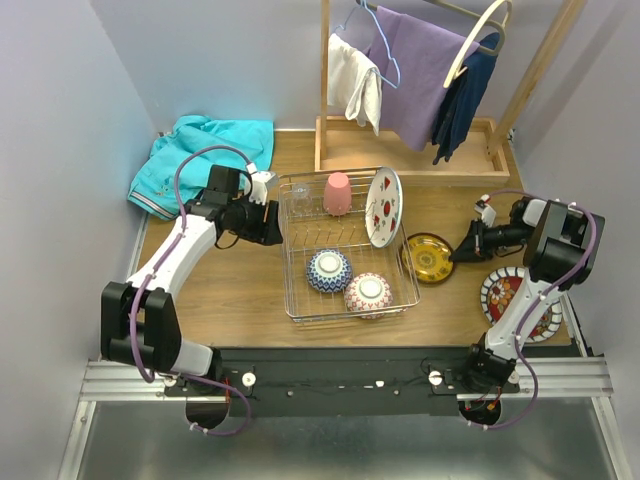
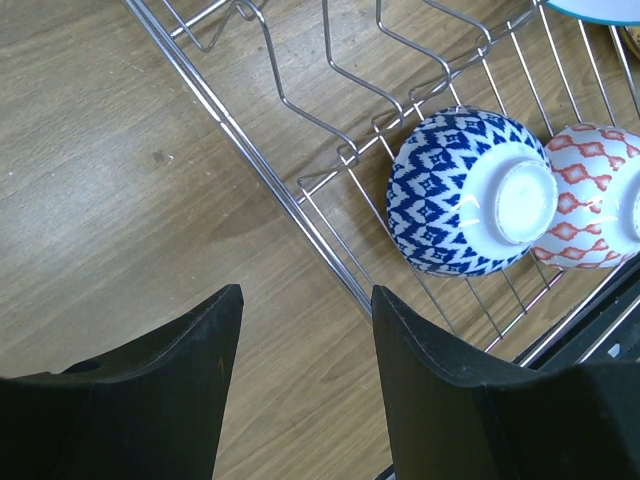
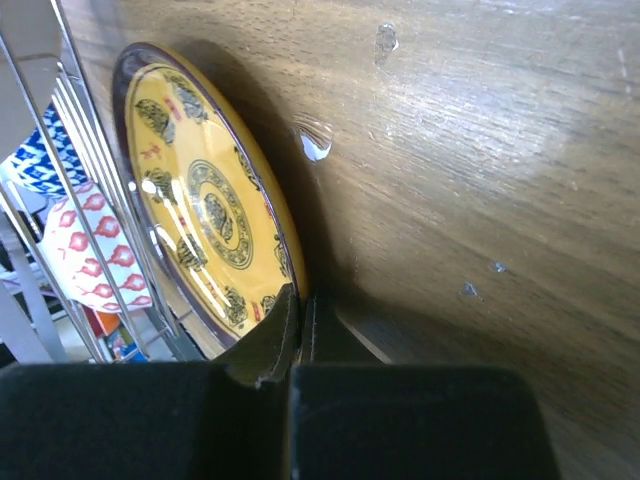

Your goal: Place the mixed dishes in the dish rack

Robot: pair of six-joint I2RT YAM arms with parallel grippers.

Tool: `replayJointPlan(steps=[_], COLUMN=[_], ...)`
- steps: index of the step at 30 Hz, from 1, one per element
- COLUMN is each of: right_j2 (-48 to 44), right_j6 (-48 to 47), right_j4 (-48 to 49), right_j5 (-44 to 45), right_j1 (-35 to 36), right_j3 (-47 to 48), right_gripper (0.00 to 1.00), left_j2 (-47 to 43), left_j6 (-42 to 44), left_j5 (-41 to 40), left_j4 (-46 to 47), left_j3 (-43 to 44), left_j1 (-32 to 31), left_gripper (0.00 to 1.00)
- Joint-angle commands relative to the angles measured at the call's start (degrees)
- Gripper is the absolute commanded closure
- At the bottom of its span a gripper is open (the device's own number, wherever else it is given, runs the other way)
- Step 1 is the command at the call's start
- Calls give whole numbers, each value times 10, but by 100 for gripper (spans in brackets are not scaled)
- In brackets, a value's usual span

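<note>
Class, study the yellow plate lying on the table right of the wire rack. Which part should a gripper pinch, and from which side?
Probably grip the yellow plate by its right-hand rim, coming from the right, low along the table. It lies flat, so only the thin raised edge offers a pinch, and the rack crowds its left side.

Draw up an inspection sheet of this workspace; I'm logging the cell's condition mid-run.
Surface: wooden table, a few specks near the yellow plate.
Job's things: dish rack holds pink cup, small clear glass, white plate on edge, and blue-patterned bowl and pink-patterned bowl upside down; yellow plate and red plate lie on the table to its right.
Clutter: teal garment, far-left corner.
Grippers: left end effector open, empty, beside the rack's left side; right end effector shut, tips at the yellow plate's rim.
Cables: purple cable along each arm; no snag seen.
Surroundings: wooden clothes rack with hung garments; plain walls.
</note>
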Motion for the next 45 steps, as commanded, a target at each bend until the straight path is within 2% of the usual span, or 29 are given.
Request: replayJointPlan(steps=[1, 4, 6, 12, 16, 23, 24, 31, 33, 36, 37, 39, 40, 41, 45], right_j2=[-36, -104, -183, -384, -440, -492, -493, -495, -491, -493, -497, -501, -507, -507, -467], right_j6=[8, 20, 35, 83, 78, 16, 19, -5, -4, 48, 74, 139, 167, 222, 326], right_j4=[29, 14, 12, 13, -96, -264, -272, -270, -255, -157, -91, -28, 44, 76, 163], right_j5=[88, 118, 140, 258, 295, 274, 274, 252, 214, 176, 171, 157, 153, 147, 143], right_j1=[2, 2, 2, 3, 3, 10, 10, 12, 12, 12, 12, 12, 12, 12, 36], right_j3=[-4, 9, 17, 50, 117, 273, 314, 397, 395, 374, 369, 351, 341, 331, 354], right_gripper=[99, 99, 99, 100, 100, 99, 99, 99, 99, 100, 100, 99, 100, 99, 99], left_j2=[-36, -49, -57, -83, -105, -128, -128, -123, -126, -131, -137, -145, -152, -156, -172], left_j6=[-2, -17, -29, -56, -75, -107, -112, -131, -136, -140, -139, -135, -133, -131, -129], left_j5=[2, 6, 4, -4, -30, -109, -120, -115, -116, -115, -116, -121, -124, -127, -126], left_j4=[12, 23, 33, 63, 66, 64, 62, 56, 56, 54, 52, 48, 45, 45, 41], left_j3=[-14, -18, -21, -32, -33, -43, -44, -44, -46, -50, -51, -55, -56, -59, -70], left_j1=[1, 1, 1, 1, 1, 1, 1, 1, 2, 1, 1, 1, 1, 1, 3], left_gripper=[37, 37, 37, 37, 37, 37, 37, 38, 38, 38, 38, 38, 38, 38, 38])
